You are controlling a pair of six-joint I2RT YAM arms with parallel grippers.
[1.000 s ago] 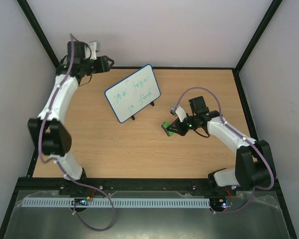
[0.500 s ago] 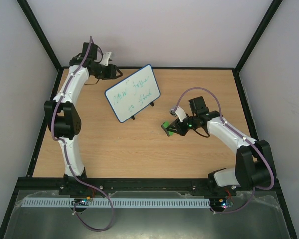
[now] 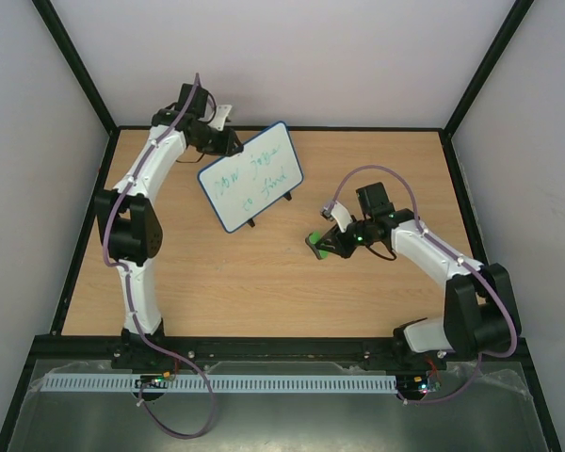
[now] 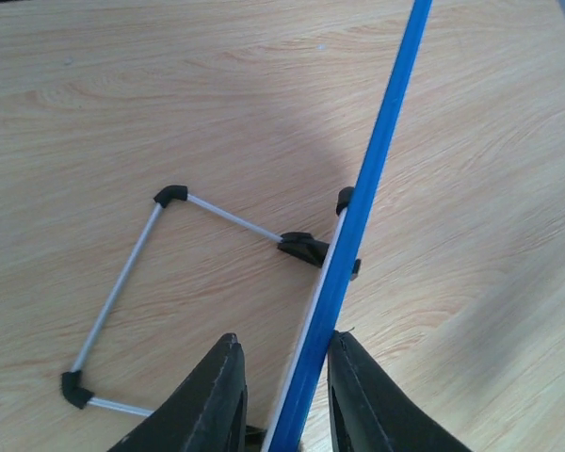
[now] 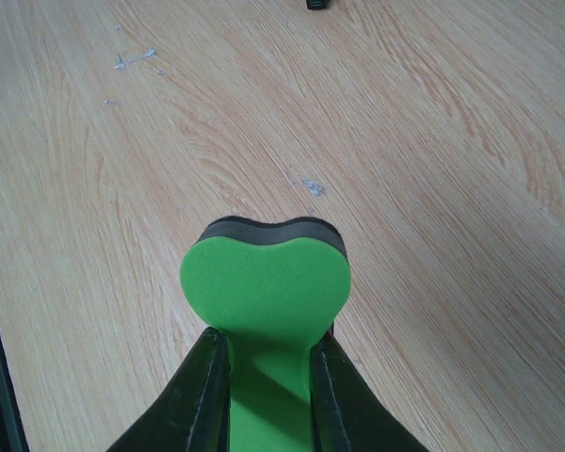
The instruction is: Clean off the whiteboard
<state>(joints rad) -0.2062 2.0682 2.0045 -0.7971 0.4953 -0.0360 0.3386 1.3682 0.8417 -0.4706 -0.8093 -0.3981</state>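
Left arm: your left arm stands tall along the left side of the top view, bending at the elbow and reaching toward the upper left of the frame, its wrist at the whiteboard's (image 3: 250, 176) upper-left edge.
Left claw: the left gripper (image 4: 284, 350) is spread, one finger on each side of the board's blue frame; you can see a gap on the left side, so it is not clamped.
Right arm: your right arm curls in from the lower right, wrist over the table (image 3: 264, 292) right of centre.
Right claw: the right gripper (image 5: 268, 344) is closed on the green eraser (image 5: 264, 282), which sticks out ahead of the fingers well above the wood.
Whiteboard: it stands tilted in the upper middle of the top view, green writing on its face, propped on a wire stand (image 4: 122, 292) behind it.
Change: one second ago your left wrist sat at the far upper-left corner, clear of the board; it has swung right to the frame edge. The right arm, eraser and board have not moved.
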